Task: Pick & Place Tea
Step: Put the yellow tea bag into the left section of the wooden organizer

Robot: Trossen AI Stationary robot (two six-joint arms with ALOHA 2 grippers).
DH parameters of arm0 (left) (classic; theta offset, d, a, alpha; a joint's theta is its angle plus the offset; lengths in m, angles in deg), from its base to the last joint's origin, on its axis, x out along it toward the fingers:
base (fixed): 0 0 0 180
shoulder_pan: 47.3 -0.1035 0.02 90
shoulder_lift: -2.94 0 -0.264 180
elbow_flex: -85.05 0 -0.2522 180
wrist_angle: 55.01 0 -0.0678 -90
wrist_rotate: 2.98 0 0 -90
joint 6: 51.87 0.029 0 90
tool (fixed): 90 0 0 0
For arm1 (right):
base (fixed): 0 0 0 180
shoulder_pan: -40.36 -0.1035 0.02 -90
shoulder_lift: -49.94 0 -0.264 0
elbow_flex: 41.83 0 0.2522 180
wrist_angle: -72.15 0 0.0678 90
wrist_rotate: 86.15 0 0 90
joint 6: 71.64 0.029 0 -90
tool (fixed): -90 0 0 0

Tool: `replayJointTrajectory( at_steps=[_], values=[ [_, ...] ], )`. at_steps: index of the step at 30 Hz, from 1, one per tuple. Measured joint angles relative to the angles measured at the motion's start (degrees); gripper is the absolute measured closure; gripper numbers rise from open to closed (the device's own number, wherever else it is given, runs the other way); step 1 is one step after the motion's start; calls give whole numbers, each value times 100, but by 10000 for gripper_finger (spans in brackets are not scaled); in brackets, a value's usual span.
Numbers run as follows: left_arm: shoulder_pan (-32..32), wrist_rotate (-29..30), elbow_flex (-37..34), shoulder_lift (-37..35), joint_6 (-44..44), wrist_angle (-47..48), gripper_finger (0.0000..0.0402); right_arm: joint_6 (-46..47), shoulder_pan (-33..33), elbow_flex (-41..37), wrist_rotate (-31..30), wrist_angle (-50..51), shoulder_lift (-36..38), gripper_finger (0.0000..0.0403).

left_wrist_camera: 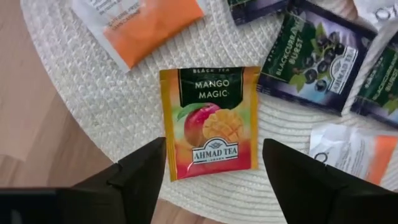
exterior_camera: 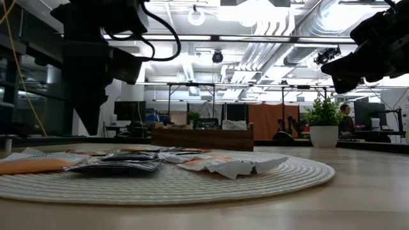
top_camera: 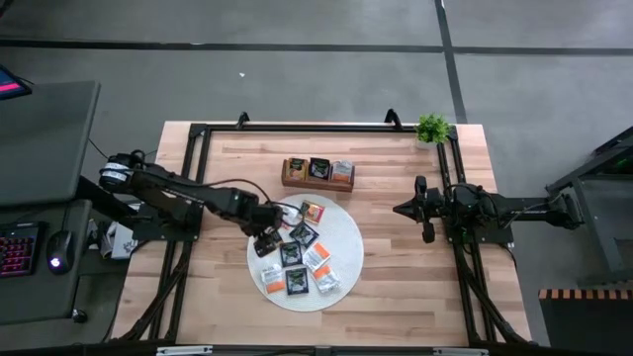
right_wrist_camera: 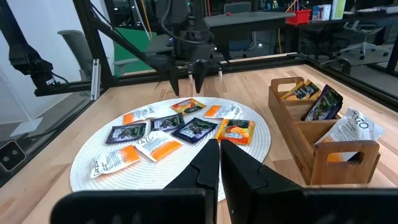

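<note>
The left tool (top_camera: 265, 241) hangs over the left edge of the round white mat (top_camera: 346, 259), its fingers (left_wrist_camera: 140, 177) spread wide and holding nothing. Between and just beyond them lies a Mango Magic tea sachet (left_wrist_camera: 210, 121), flat on the mat, printed side up; from the left wrist view one corner sits close to a fingertip, but whether they touch cannot be told. Around it on the mat lie more sachets: an orange one (left_wrist_camera: 140, 25), dark Blackcurrant Burst ones (left_wrist_camera: 316, 62) and a white one (left_wrist_camera: 351, 149) cut off by the picture's edge. The wooden tray (top_camera: 316, 173) beyond the mat already holds a few sachets. The right tool (top_camera: 406, 210) waits, closed and empty, well apart above the counter (top_camera: 396, 297). In the low view the sachets overlap and are hard to tell apart.
</note>
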Motion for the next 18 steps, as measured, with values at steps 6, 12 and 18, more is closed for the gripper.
replayJointTrajectory(
  at_steps=[6,12,18],
  values=[
    [250,-42,-3,367,331,-309,134,0,0,0,-1,0,0,391],
    [399,-155,86,701,465,-524,98,-1,-2,2,-2,0,5,391],
    [381,284,187,702,433,-220,30,0,-1,0,-2,0,1,391]
  ],
)
